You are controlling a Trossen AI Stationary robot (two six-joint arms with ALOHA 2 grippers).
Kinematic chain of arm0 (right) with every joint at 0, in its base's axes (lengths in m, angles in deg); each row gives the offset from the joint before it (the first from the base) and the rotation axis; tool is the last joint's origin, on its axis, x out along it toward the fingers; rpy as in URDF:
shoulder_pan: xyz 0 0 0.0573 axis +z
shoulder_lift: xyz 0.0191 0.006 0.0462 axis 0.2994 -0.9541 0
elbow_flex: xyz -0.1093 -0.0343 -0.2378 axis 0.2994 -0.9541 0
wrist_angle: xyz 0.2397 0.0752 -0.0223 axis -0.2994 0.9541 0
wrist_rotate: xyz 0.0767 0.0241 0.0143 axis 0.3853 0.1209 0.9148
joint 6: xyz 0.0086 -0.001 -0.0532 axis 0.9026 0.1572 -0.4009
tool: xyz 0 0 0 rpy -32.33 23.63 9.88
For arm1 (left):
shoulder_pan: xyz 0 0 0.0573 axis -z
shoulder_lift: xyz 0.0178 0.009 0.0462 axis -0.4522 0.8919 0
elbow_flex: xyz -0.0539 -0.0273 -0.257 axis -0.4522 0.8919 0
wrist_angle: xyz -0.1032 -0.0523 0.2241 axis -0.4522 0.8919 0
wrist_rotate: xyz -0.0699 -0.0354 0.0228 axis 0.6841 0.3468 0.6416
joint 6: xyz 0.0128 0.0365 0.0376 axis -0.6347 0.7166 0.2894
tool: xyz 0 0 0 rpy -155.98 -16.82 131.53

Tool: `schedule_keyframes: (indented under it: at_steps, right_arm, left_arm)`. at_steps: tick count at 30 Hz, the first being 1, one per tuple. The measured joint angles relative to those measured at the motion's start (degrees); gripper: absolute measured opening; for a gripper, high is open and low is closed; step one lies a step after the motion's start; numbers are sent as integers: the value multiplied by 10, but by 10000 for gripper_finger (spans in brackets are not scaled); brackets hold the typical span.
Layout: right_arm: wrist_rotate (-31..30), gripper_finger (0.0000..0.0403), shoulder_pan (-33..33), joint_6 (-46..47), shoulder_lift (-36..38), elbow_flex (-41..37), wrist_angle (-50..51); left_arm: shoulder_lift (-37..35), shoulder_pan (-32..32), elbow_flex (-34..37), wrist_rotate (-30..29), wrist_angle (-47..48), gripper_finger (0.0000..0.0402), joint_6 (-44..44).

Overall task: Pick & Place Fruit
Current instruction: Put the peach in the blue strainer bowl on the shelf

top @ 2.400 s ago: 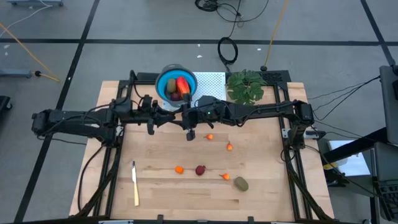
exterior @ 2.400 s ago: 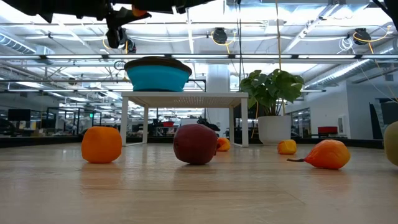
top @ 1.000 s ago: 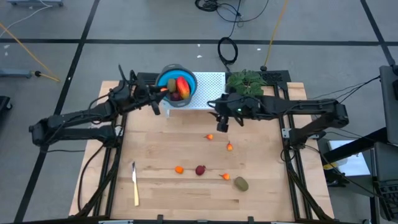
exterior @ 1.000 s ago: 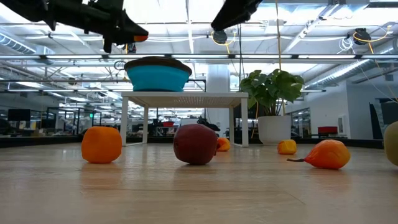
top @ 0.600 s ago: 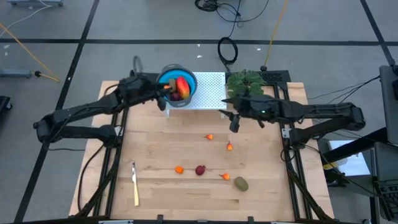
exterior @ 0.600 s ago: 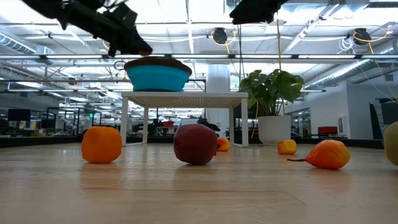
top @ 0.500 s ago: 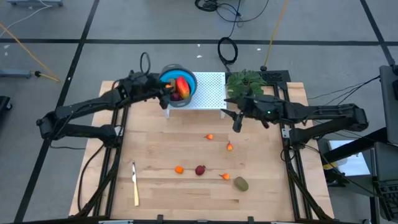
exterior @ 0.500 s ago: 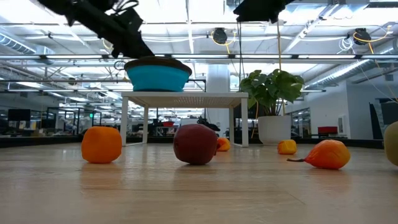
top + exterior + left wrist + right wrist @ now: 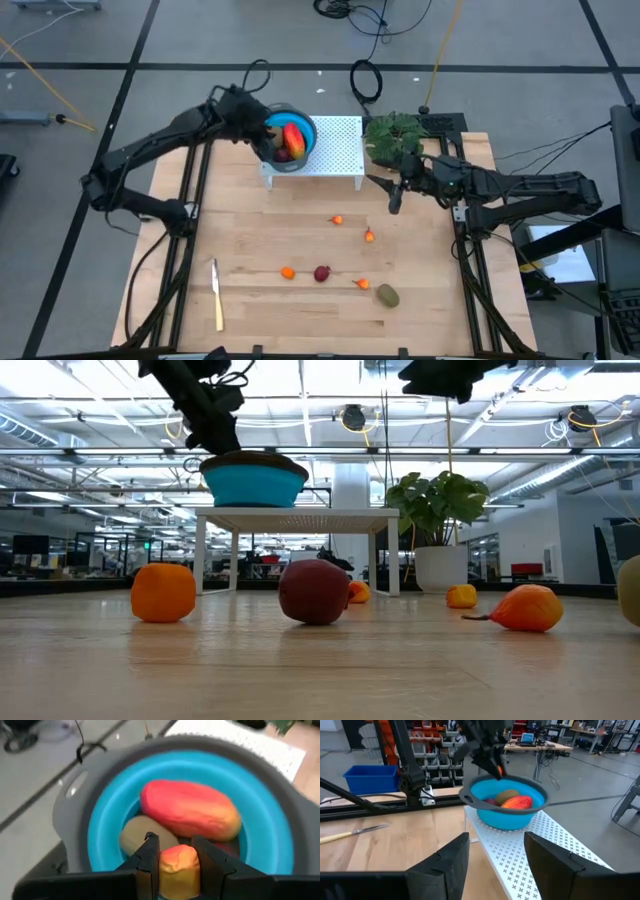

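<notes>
One gripper (image 9: 178, 857) above bowl (image 9: 260, 815)

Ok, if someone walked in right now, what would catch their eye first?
The left hand poised over the blue bowl, shut on a small orange-yellow fruit; the bowl sits on the white stand at the table's far edge. Then the loose fruit scattered on the wooden table, with the right hand open, near the plant.

Bright, even overhead lighting with soft shadows; the left wrist view is blurred at close range.
</notes>
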Motion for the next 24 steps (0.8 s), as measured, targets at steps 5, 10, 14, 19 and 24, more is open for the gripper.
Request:
schedule_keyframes:
  at_steps: [5,10,14,19,24]
  right_arm:
    - [0,184,0,0,-1,-1,0]
    - [0,180,0,0,0,-1,0]
    - [0,180,0,0,0,-1,-1]
    - [0,179,0,0,0,-1,-1]
    - [1,182,0,0,0,-1,-1]
  left_arm:
    - [46,0,-52,0,96,86,4]
    - [74,-6,-72,0,134,86,4]
    - [79,-13,-72,-15,139,86,-1]
    - [78,-16,-72,-21,142,86,-4]
    - [78,-16,-72,-19,141,105,-5]
